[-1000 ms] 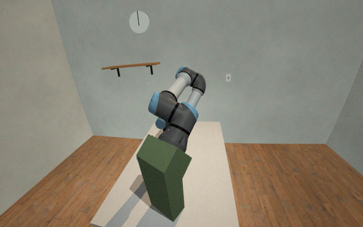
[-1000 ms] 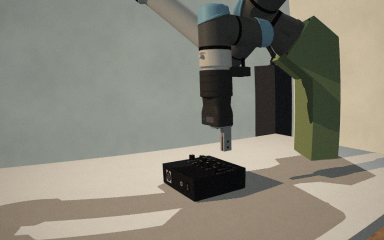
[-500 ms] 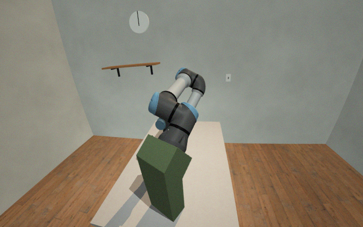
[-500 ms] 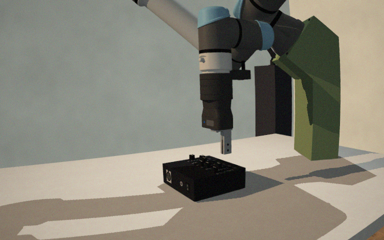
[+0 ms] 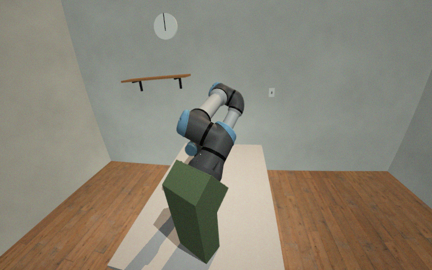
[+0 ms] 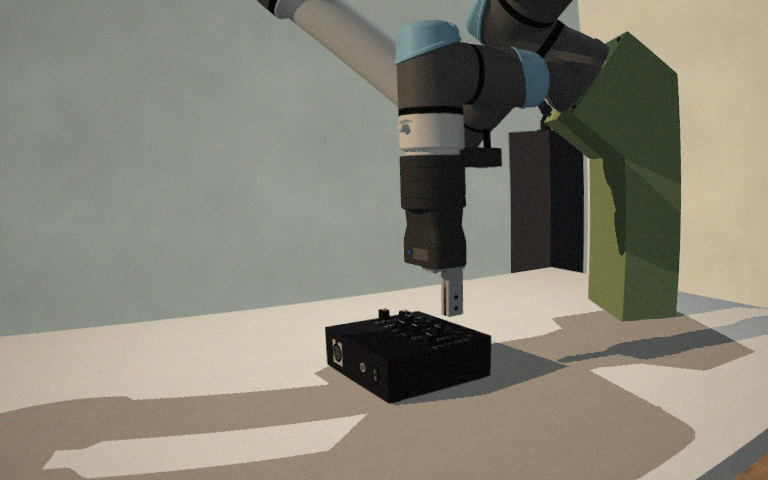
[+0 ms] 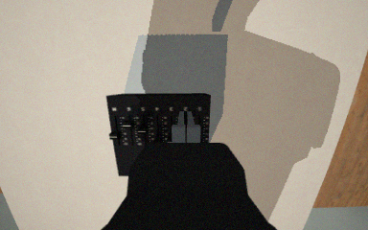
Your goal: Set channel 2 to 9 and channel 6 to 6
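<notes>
The black lighting desk (image 6: 407, 353) stands on its feet on the white table, with several faders in a row along its top. It also shows in the wrist view (image 7: 158, 126). My gripper (image 6: 451, 308) points straight down with its fingers pressed together and nothing between them, a little above the desk's far right part. In the wrist view the shut fingers (image 7: 186, 128) cover the fader lanes near the right end of the row. Two fader caps (image 6: 384, 313) stick up at the desk's far edge. Three white-lined caps (image 7: 126, 126) show on the left lanes.
A tall green block (image 6: 631, 186) stands on the table at the right, close behind the arm. A dark box (image 6: 546, 200) stands behind it. The table's right edge and wooden floor (image 7: 342, 158) lie beyond the desk in the wrist view.
</notes>
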`<action>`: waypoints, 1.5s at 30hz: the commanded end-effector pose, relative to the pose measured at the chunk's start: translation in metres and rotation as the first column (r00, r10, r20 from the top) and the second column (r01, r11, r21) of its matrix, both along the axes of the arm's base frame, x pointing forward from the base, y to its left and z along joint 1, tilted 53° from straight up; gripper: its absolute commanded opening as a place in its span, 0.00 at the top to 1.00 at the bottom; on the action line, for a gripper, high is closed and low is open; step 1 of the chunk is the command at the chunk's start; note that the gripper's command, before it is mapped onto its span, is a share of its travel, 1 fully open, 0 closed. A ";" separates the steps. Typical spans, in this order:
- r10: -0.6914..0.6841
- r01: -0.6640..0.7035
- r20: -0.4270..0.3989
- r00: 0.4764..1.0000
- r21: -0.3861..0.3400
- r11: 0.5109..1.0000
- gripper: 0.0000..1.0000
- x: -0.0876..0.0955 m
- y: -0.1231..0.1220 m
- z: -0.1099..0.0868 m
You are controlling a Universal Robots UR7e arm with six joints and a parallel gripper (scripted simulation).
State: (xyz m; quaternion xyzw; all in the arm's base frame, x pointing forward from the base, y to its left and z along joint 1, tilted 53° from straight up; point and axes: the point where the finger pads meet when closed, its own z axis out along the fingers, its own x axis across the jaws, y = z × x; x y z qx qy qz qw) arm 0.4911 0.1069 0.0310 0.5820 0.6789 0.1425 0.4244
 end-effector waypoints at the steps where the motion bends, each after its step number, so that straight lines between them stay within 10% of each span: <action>1: 0.001 -0.001 0.001 1.000 0.000 1.000 1.00 0.001 0.000 0.000; 45: 0.001 -0.001 0.001 1.000 0.000 1.000 1.00 0.004 -0.001 -0.003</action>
